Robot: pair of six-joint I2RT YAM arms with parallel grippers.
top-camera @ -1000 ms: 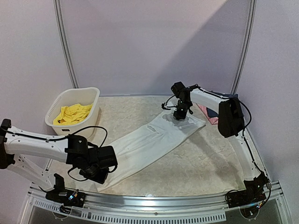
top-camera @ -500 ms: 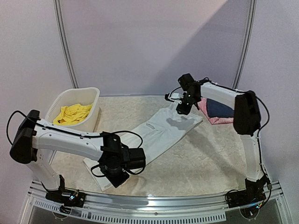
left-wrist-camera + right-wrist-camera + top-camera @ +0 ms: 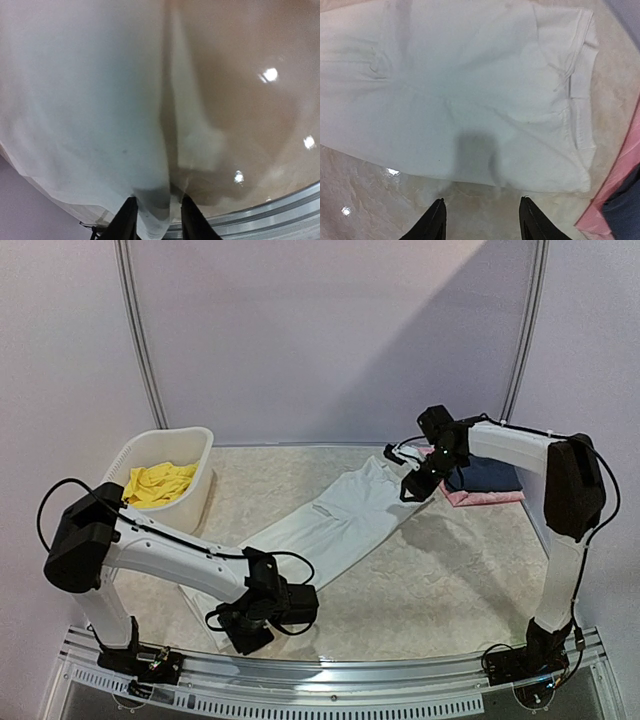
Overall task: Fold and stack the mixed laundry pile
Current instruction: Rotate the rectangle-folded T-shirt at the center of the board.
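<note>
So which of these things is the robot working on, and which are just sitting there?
For the job: white T-shirt, stretched out long; yellow shorts, not yet folded; left gripper, closing on the shirt's near end; right gripper, open above its far end.
Just sitting there: white basket; folded pink and dark blue clothes, seemingly already done.

A pale marbled surface (image 3: pixel 450 580) carries a long folded white T-shirt (image 3: pixel 330 525), a white plastic basket (image 3: pixel 190 455) at left and pink cloth (image 3: pixel 490 498) at right.
</note>
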